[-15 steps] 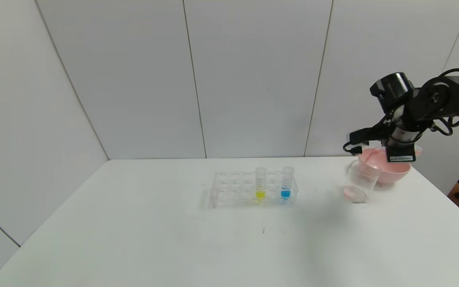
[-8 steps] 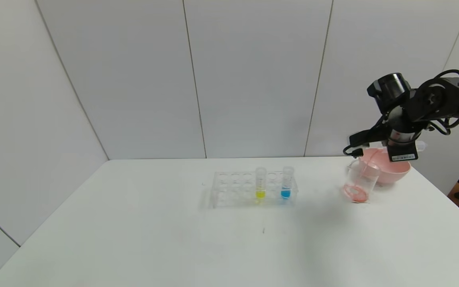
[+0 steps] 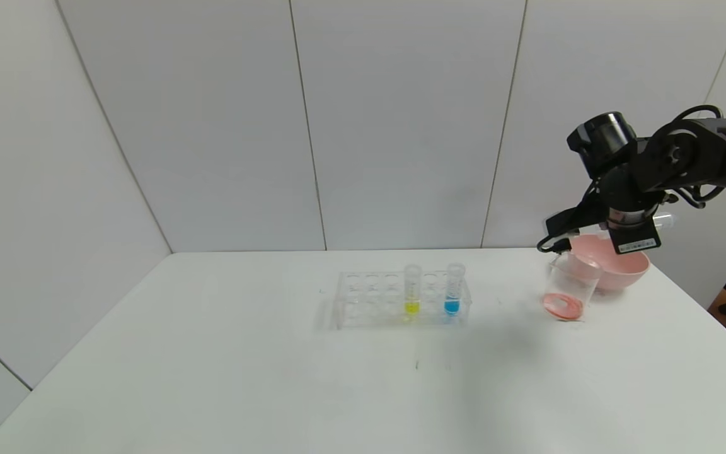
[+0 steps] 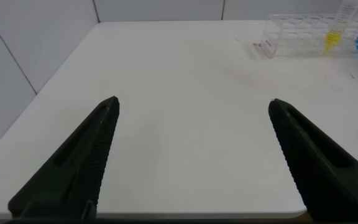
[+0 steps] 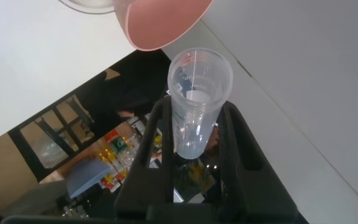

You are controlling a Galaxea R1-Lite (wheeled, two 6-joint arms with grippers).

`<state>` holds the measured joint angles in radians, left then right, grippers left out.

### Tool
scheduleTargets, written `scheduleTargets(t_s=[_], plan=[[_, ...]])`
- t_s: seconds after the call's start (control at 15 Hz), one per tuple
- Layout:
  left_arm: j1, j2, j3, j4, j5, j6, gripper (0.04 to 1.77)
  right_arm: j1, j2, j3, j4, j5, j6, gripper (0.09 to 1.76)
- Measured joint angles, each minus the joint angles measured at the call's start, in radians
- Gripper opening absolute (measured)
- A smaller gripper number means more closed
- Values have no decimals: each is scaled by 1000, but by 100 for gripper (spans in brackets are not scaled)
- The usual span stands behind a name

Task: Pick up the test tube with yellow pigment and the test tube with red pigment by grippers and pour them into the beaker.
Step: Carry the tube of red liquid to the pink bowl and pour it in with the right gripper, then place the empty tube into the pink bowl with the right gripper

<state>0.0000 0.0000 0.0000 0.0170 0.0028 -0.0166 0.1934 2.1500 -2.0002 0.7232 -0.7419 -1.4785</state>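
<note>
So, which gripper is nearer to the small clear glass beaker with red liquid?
The right one. The right gripper hangs just above the small clear glass beaker, holding a tube. The left gripper is far away, short of the table's near edge.

The right gripper [image 3: 629, 228] hangs above the beaker [image 3: 570, 287], which holds red liquid, beside the pink bowl [image 3: 621, 268].

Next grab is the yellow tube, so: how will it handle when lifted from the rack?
The yellow tube is likely light, holding little liquid. Its smooth clear wall may slip. Round-bottomed, it would probably roll or tip outside the rack.
</note>
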Motion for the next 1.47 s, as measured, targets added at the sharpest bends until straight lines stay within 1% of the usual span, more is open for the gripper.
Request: scheduleTargets(t_s=[0.33,0.53,0.6,0.8,0.87,0.93,1.2,1.27,1.47], plan=[[0,0,0,0,0,0,172,2,0,0,-6,-2,6,48],[0,0,0,0,0,0,172,-2,0,0,-21,14,16,48],[0,0,0,0,0,0,172,-4,-2,0,-39,48,20,48],[0,0,0,0,0,0,172,-25,-29,2,-63,200,60,48],[0,0,0,0,0,0,172,-35,-43,5,-64,259,117,48],[0,0,0,0,0,0,172,-42,-57,9,-64,305,206,48],[0,0,0,0,0,0,172,-61,-109,30,-61,412,546,48],[0,0,0,0,0,0,172,-71,-119,34,-61,457,651,48],[0,0,0,0,0,0,172,-109,-141,41,-71,634,987,48]])
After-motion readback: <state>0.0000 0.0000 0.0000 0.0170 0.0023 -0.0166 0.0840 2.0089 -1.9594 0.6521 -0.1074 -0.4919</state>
